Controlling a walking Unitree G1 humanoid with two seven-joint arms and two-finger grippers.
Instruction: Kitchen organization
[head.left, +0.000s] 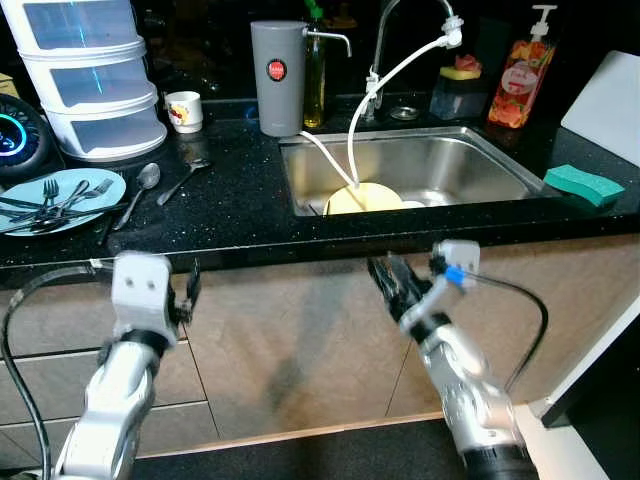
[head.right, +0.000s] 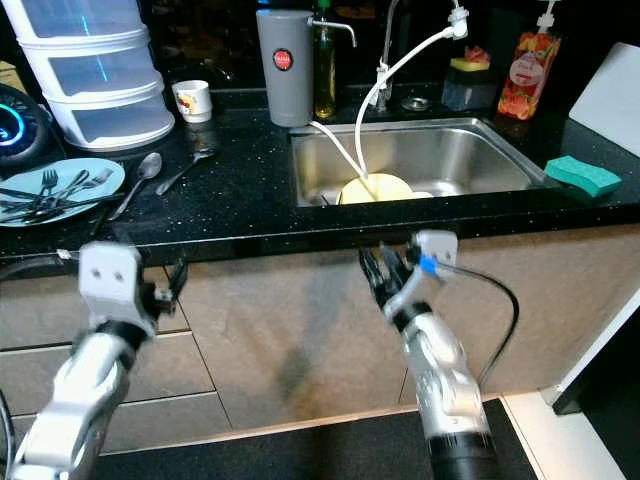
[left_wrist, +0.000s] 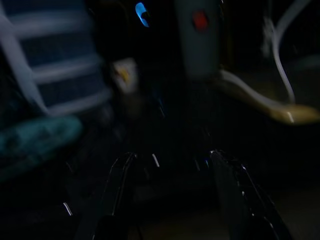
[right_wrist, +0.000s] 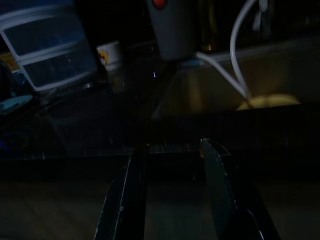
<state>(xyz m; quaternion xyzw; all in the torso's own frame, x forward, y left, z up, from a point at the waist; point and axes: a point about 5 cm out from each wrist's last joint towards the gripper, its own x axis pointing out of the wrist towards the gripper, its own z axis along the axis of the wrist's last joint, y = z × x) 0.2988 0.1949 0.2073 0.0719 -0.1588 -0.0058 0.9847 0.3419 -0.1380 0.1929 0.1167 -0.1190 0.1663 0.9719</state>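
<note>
A light blue plate with several forks lies at the left of the black countertop. Two spoons rest beside it. A small white cup and a grey canister stand further back. A yellow plate lies in the steel sink. My left gripper is held open just above counter height in front of the counter's edge, to the right of the blue plate. My right gripper is open too, just above counter height in front of the edge by the sink. Neither holds anything.
White stacked drawers stand at the back left. A green sponge lies right of the sink, with a soap bottle and the faucet behind. Beige cabinet fronts run under the counter.
</note>
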